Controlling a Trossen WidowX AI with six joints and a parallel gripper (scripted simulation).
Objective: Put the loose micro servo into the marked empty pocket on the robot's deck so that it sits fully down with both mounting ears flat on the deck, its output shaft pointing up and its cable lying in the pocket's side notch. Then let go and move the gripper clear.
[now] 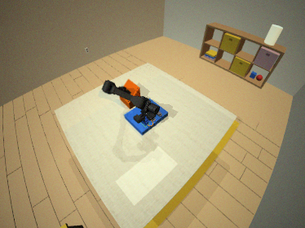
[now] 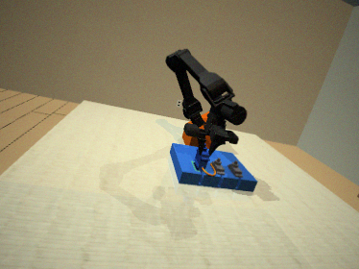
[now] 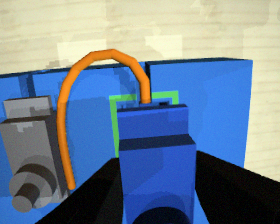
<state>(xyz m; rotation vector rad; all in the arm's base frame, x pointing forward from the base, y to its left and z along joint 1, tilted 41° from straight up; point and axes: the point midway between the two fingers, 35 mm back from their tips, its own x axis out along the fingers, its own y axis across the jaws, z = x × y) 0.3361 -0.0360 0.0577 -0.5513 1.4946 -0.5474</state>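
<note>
The loose blue micro servo (image 2: 202,157) (image 3: 157,155) is between the fingers of my gripper (image 2: 203,151) (image 3: 155,163), which is shut on it. It is over the blue deck (image 2: 184,174) (image 3: 215,110) (image 1: 139,126) and covers most of the green-marked pocket; the green outline (image 3: 114,122) shows at its far and left sides in the wrist view. Whether any of it is inside the pocket is hidden. The orange cable (image 3: 62,125) (image 2: 209,174) (image 1: 152,124) leaves the servo's far end near the side notch (image 3: 147,72), arches up and bends left, out of the notch.
A grey servo (image 3: 30,145) (image 2: 218,166) sits in the deck left of the pocket in the wrist view, close to the cable's free end. Another grey servo (image 2: 235,169) sits beyond it. An orange block (image 1: 130,85) (image 2: 190,138) stands behind the deck, near the arm.
</note>
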